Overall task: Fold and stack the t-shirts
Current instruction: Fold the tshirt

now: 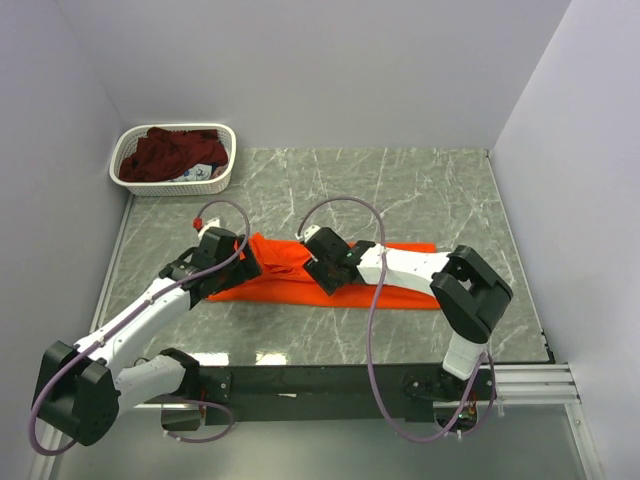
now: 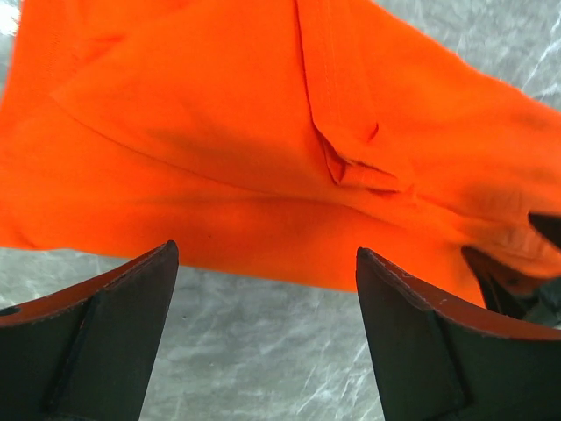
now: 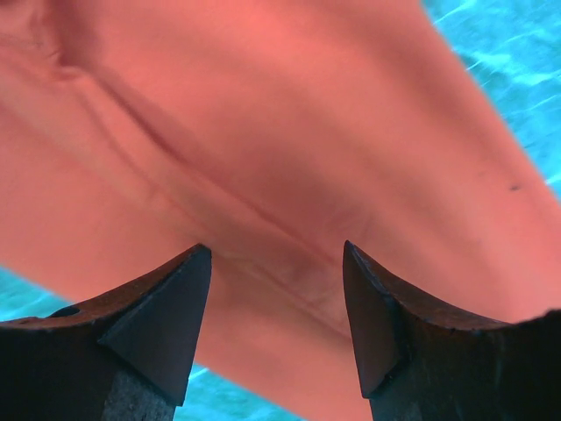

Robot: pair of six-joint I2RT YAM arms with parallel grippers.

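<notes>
two t-shirts: on the marble table [image 1: 420, 190] the orange t-shirt [image 1: 290, 290] lies as a long folded band; the maroon t-shirt [image 1: 165, 155] sits heaped in the white basket [image 1: 225, 135]. both look light and limp, likely to sag, best pinched at a hem or corner. left gripper [image 2: 263, 254] and right gripper [image 3: 276, 250] hover over the orange cloth, jaws apart, empty.

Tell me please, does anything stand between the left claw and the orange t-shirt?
Nothing visible does. The left claw is open right at the near edge of the orange t-shirt, and only the cloth's edge and bare table show between its fingers.
</notes>
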